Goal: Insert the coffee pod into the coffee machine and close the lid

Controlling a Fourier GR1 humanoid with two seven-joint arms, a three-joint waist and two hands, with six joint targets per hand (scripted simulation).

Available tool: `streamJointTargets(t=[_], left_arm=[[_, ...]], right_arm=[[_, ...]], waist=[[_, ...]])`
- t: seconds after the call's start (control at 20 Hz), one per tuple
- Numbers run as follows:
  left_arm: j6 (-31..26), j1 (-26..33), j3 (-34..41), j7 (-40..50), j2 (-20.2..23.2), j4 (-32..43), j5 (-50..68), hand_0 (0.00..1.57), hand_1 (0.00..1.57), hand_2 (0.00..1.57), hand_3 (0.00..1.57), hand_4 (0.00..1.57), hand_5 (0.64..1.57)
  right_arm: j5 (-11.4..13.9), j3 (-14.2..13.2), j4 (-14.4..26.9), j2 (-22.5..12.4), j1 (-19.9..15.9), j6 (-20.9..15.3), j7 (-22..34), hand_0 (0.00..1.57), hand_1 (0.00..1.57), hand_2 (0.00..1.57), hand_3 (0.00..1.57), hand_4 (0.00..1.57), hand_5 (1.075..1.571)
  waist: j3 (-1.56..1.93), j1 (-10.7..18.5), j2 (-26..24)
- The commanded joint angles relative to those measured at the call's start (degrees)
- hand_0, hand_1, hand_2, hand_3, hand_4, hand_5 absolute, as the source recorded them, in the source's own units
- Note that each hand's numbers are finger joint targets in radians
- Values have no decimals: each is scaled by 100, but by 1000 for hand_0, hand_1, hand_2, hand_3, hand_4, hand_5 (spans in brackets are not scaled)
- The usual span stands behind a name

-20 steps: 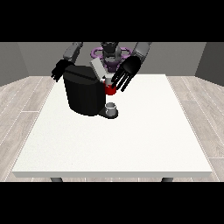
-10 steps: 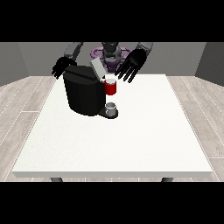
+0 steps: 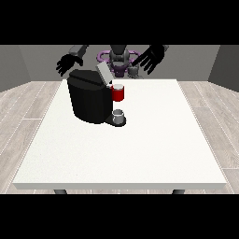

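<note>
- Plainly on the desk (image 3: 140, 154): a grey thing (image 3: 119, 115) at the coffee machine (image 3: 91, 95) base, at 6 o'clock of a red thing at the machine (image 3: 118, 94); not surely the pod.
- Risk ahead: lid (image 3: 103, 73) tilted up, easily missed by a closing sweep.
- At 2 o'clock, hand at the view's right (image 3: 150, 58): fingers spread, holding nothing.
- At 10 o'clock, hand at the view's left (image 3: 68, 63): fingers apart, touching nothing.

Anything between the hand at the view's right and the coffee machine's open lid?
Nothing visible does. The black hand at the view's right hovers open, apart from the black coffee machine's raised grey lid. A small grey thing sits lower, near the white table's far edge.
</note>
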Motion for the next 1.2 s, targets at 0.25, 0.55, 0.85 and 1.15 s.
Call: streamJointTargets(t=[0.25, 0.55, 0.85, 1.15], left_arm=[[10, 1293, 755, -448, -948, -64, 1151, 0, 0, 0, 0, 0, 1571], [-333, 2060, 1003, -742, -1098, -178, 1671, 0, 0, 0, 0, 215, 1571], [-526, 2243, 862, -217, -1619, -609, 2004, 0, 0, 0, 0, 0, 1571], [-847, 2493, 750, 209, -1676, -1345, 2429, 0, 0, 0, 0, 27, 1571]], right_arm=[[-6, 136, -414, -369, 114, 357, 544, 0, 0, 0, 0, 370, 1571], [-77, 150, -761, -633, 11, 668, 650, 0, 0, 0, 0, 43, 1571], [36, 231, -581, -735, -365, 709, 1093, 0, 0, 0, 0, 0, 1571], [162, 122, -275, -886, -755, 828, 891, 0, 0, 0, 0, 215, 1571]], waist=[[-4, 726, -1146], [0, 1016, -1306], [3, 1648, -1529], [5, 1999, -1302]])
